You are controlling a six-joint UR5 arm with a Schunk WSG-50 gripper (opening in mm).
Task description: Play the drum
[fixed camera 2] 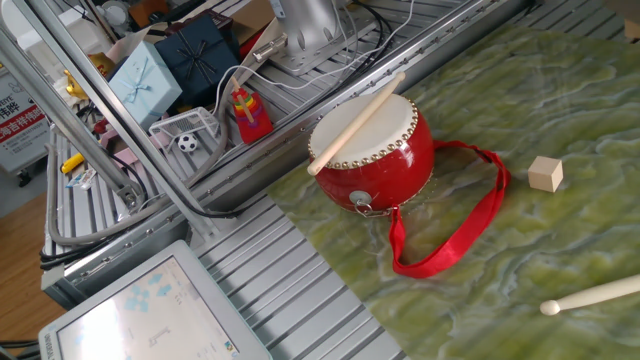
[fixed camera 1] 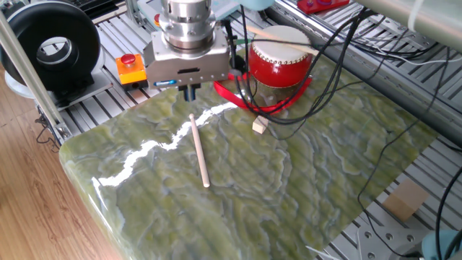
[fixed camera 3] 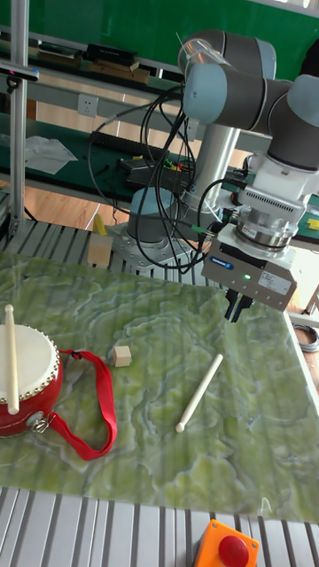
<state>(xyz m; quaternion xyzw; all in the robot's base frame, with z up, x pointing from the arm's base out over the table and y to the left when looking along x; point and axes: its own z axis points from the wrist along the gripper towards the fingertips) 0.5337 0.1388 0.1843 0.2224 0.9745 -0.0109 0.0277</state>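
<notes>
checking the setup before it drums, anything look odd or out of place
One stick lies across the drum skin, overhanging the rim. The other stick lies loose on the table, below the gripper, which holds nothing.

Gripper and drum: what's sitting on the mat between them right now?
In the tall fixed view, a small wooden cube and part of the red ribbon strap lie between the gripper and the drum. A loose drumstick lies just below the gripper.
</notes>
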